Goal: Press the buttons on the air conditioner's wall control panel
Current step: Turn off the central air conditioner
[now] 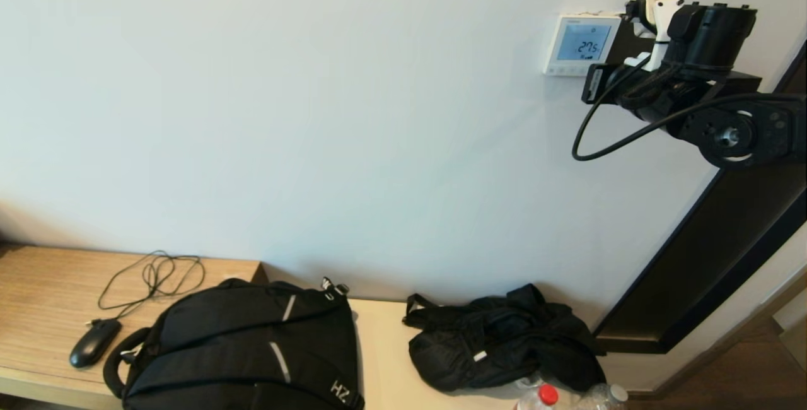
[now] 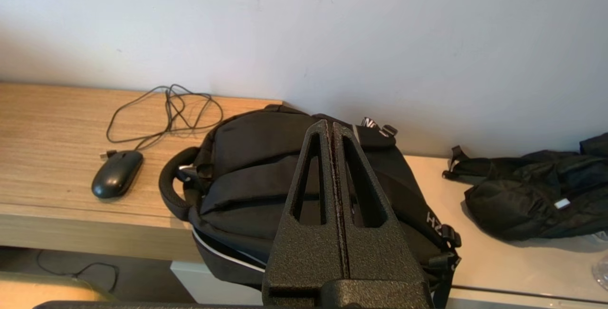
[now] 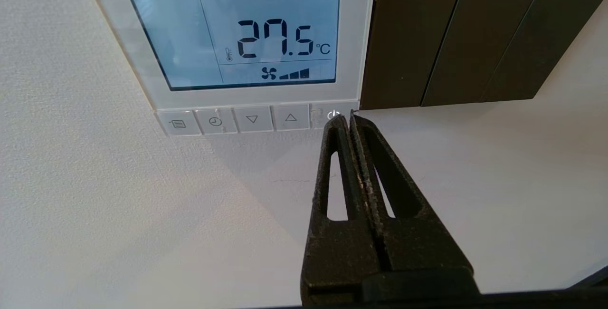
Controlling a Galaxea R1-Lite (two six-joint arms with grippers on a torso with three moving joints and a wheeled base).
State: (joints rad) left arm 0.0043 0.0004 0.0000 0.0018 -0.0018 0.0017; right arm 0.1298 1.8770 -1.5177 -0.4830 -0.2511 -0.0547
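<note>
Up at the wall, my right gripper (image 3: pixel 346 118) has its fingers pressed together, tips at the power button (image 3: pixel 332 115), last of the buttons (image 3: pixel 251 120) under the lit panel (image 3: pixel 228 28); pressing seems in hand, next calls for a gentle push; only my wrist shows those symbols; my left gripper (image 2: pixel 332 130), closed too, hangs over the backpack (image 2: pixel 247 176).

Glossy white plastic control panel (image 3: pixel 354 38), rough matt black right gripper (image 3: pixel 349 118), wood-grain shelf (image 1: pixel 44 290)
</note>
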